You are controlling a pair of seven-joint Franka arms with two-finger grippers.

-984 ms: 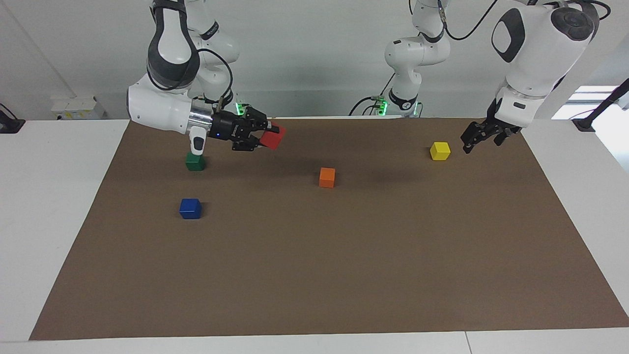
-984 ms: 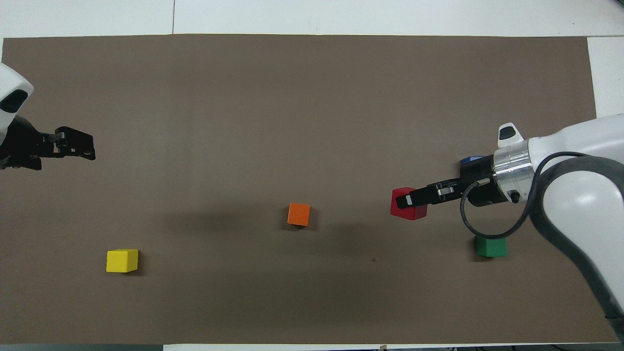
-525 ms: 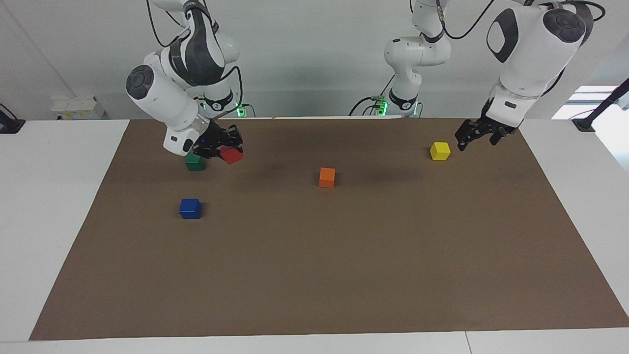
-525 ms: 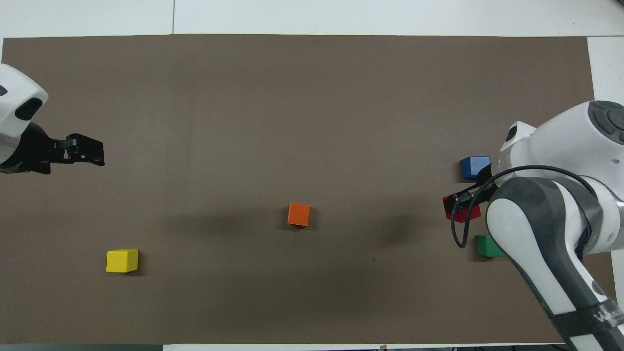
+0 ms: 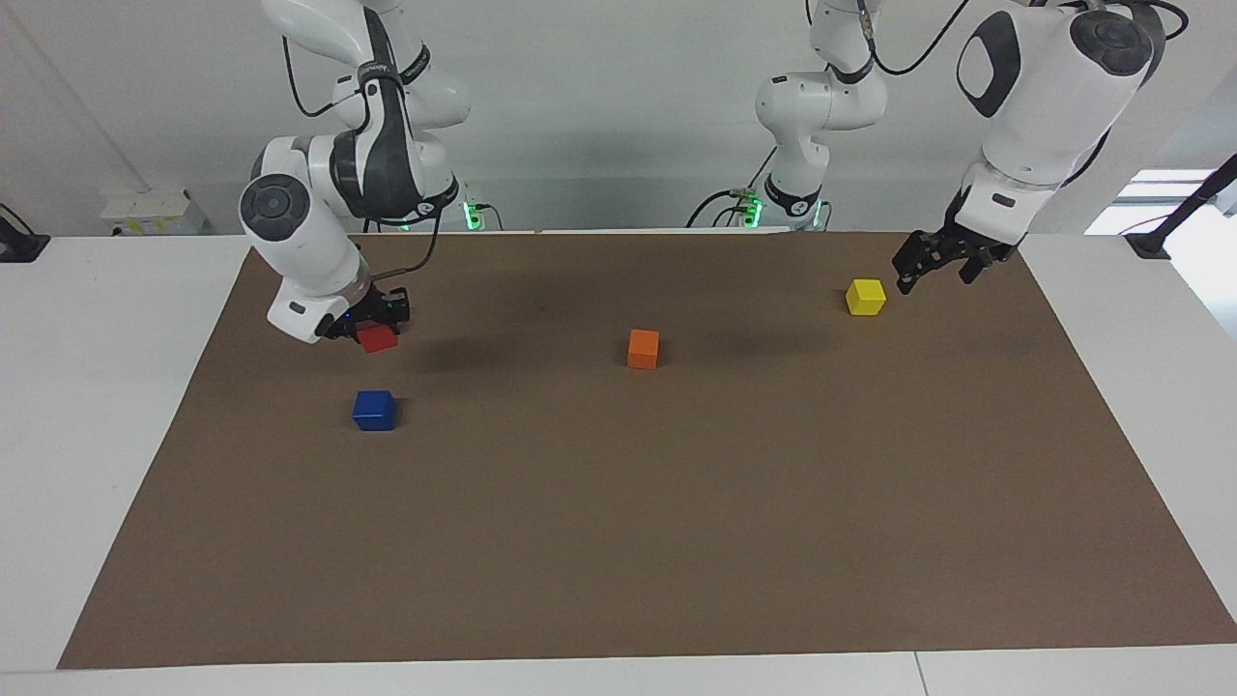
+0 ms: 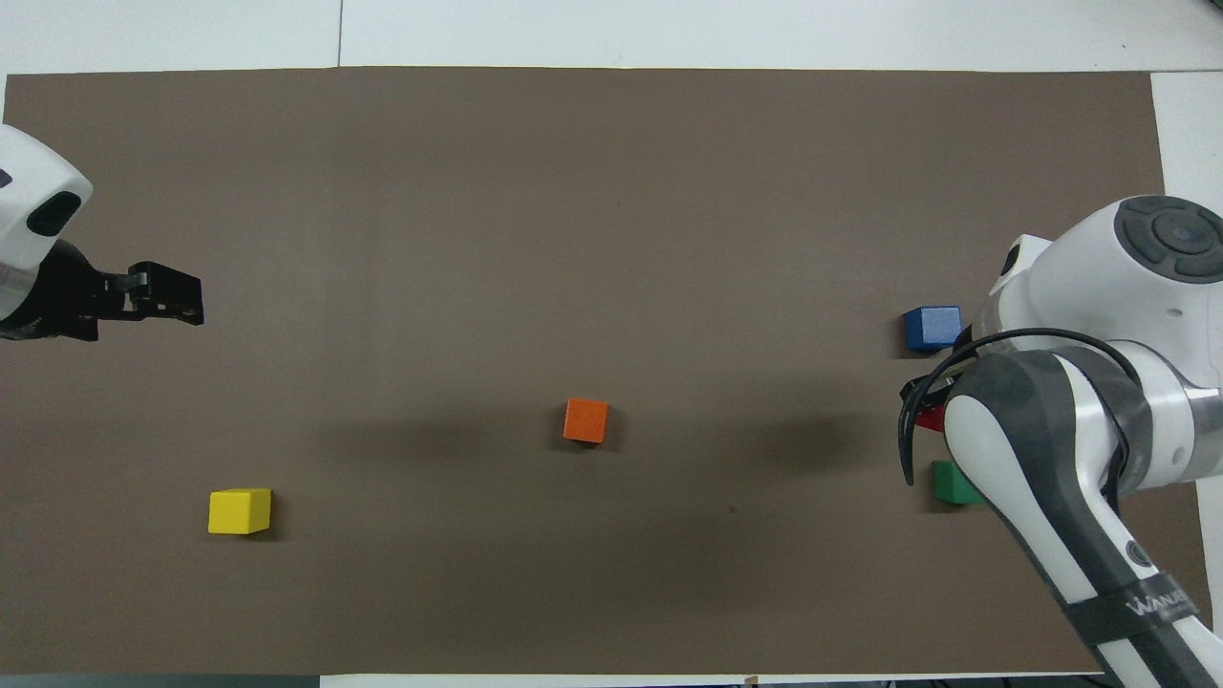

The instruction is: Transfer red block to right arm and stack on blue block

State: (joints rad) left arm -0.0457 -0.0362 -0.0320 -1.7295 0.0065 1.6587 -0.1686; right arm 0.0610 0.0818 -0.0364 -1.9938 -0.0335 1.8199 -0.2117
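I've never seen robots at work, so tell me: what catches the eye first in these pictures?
First, the right arm's tool, shut on the red block and up in the air near the blue block at that arm's end of the brown mat. Next, an orange block alone mid-mat. The left arm waits, its tool over the mat beside a yellow block.

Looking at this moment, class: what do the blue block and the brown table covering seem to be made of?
Blue block: probably painted wood or hard plastic; crisp edges, even colour, a faintly lighter top. Brown covering: apparently matte paper or thin card; flat, without glare, its straight cut edges lying on the white table.
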